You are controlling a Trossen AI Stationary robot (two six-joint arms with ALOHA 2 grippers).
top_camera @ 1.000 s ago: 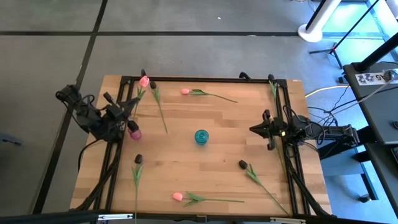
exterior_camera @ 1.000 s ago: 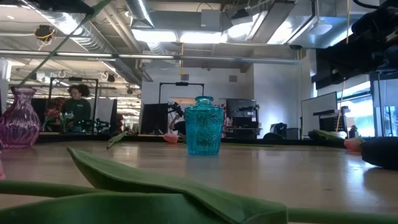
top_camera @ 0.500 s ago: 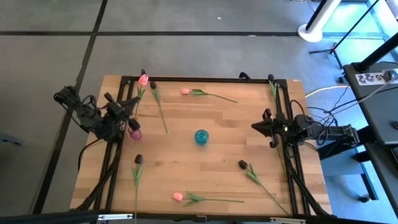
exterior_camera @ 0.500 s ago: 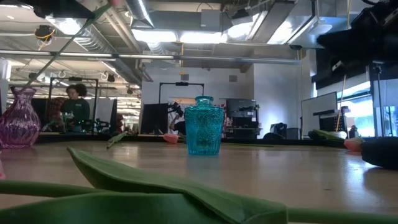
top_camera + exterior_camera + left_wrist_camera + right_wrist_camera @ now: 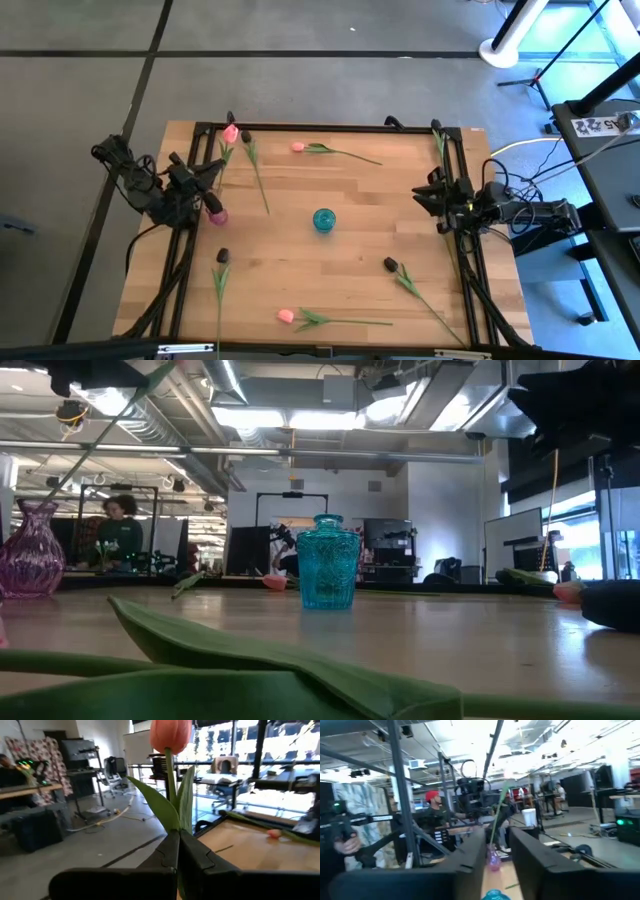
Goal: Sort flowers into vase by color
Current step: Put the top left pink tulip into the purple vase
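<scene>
1. Pink tulip (image 5: 170, 734) sits upright in my left gripper (image 5: 178, 851), the jaws shut tight on its green stem; seen from above, that gripper (image 5: 205, 178) hangs at the left edge of the wooden surface (image 5: 360, 245), right by the purple vase (image 5: 216, 213)
2. My right gripper (image 5: 496, 851) is over the right edge of the surface with its jaws parted a little and nothing between them
3. Teal vase (image 5: 323, 219) stands mid-surface
4. Loose flowers lie flat: a pink one (image 5: 330, 150) along the far edge, a dark one (image 5: 255, 168) beside the held bloom, a dark one (image 5: 219, 280) at near left, a pink one (image 5: 325, 319) at the near edge, a dark one (image 5: 415, 286) near right
5. In the low view a person (image 5: 118, 532) is in the room behind the purple vase
</scene>
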